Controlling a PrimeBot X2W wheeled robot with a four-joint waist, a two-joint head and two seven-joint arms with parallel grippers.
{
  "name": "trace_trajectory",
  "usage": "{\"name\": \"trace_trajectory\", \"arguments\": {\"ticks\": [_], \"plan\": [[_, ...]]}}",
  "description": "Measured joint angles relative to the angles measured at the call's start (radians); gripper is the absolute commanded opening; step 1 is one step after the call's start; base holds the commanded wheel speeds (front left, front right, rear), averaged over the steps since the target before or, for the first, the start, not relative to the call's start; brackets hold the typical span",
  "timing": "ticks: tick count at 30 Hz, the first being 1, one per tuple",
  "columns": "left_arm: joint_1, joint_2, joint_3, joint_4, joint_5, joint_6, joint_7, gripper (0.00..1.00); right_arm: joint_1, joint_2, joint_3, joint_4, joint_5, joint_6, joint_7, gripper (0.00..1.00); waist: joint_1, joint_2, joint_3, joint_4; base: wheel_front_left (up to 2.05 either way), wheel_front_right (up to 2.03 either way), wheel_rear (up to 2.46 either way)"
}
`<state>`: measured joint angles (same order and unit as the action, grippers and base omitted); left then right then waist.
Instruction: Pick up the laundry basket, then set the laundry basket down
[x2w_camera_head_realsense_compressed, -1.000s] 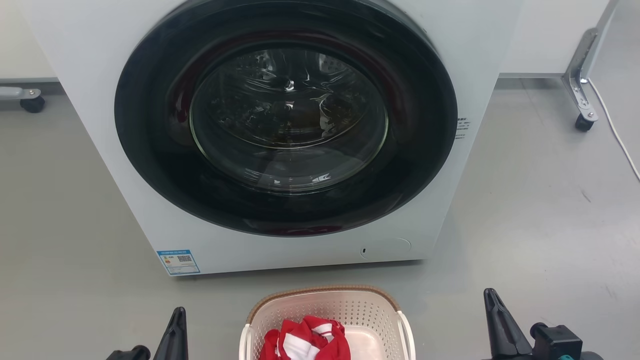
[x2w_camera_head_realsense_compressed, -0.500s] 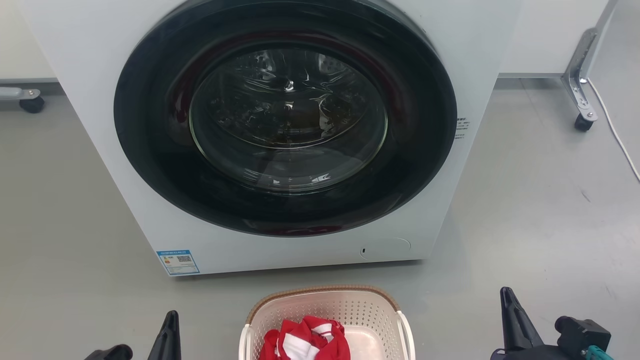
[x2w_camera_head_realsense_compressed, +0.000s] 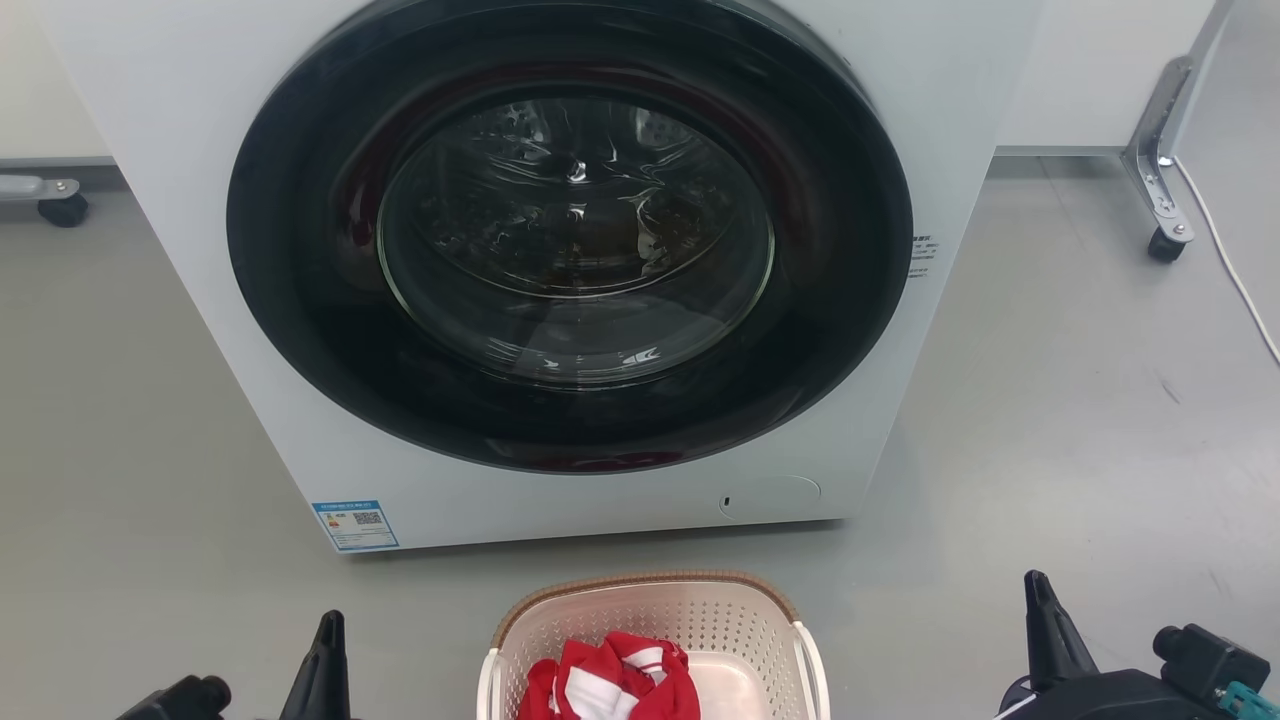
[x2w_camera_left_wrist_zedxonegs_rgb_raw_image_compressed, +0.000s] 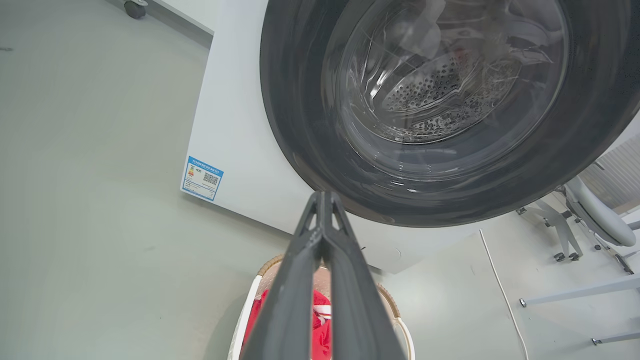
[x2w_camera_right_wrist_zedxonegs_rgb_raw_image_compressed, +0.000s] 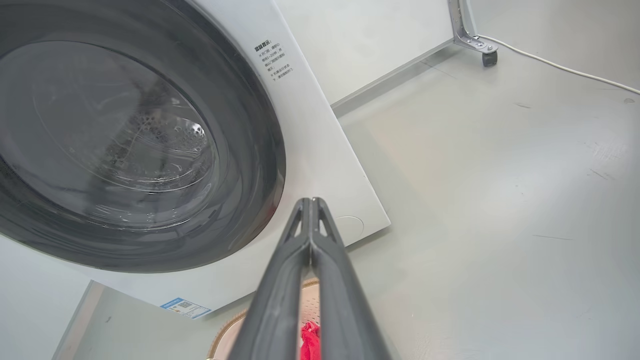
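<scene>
The left claw and right claw sit wide apart, each with fingertips pressed together.

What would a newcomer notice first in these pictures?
First, the white washing machine with its large round dark glass door, at the centre. Before it sits the cream perforated plastic laundry basket holding a red and white cloth, with the shut left gripper and right gripper at either side, apart from it.

Bright, even light; soft shadows on the floor; reflections streak the door glass; wrist views bow at edges.
</scene>
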<state>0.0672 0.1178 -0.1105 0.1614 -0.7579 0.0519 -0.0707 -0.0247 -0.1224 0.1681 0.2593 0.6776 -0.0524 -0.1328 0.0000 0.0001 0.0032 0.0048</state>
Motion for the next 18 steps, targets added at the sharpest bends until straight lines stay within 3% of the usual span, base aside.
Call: {"name": "trace_trajectory", "arguments": {"ticks": [18], "plan": [[-0.030,-0.020,0.052,0.035,-0.221,-0.044,0.052,0.00,-0.012,0.021,-0.081,0.008,0.242,0.045,0.069,0.00,0.0000,0.0000,0.000,-0.001,0.00,0.00,0.00]]}}
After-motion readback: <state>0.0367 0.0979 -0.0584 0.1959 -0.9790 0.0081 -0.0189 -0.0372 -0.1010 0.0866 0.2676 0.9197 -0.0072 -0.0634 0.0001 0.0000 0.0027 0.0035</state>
